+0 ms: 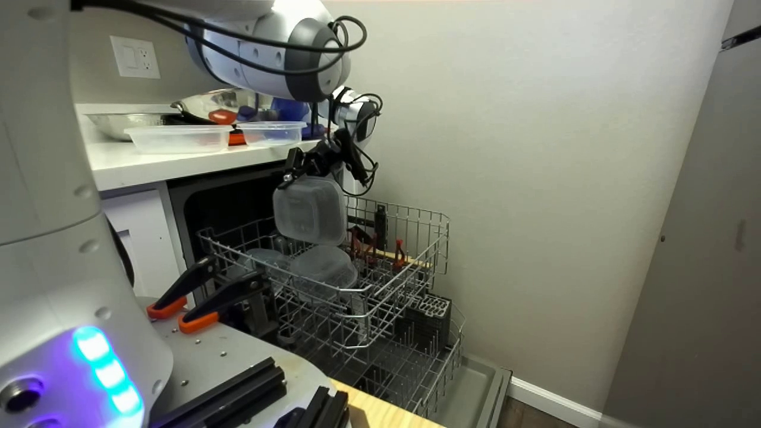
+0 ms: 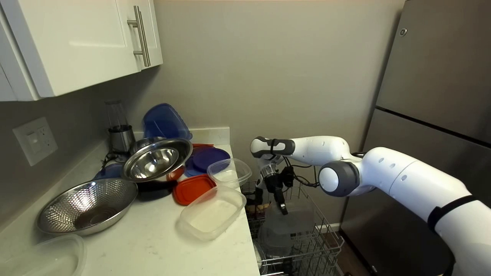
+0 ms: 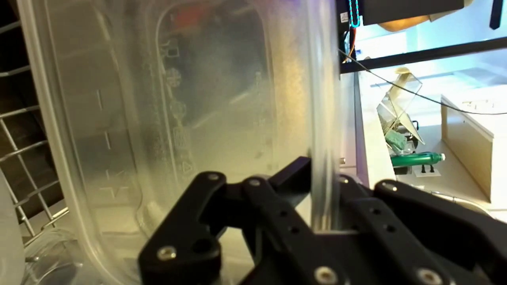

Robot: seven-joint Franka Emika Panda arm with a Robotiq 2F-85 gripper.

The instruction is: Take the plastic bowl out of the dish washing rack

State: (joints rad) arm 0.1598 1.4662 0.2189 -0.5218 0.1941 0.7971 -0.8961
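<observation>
Black gripper (image 3: 321,188) pinches the plastic bowl (image 1: 310,211) over the rack (image 1: 352,290), white counter (image 2: 153,245) alongside, grey wall (image 2: 276,76) behind.

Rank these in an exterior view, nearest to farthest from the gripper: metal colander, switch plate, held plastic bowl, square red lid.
1. Held plastic bowl: in the gripper.
2. Square red lid: on the countertop.
3. Metal colander: farther across the countertop.
4. Switch plate: on the wall beyond it.
</observation>
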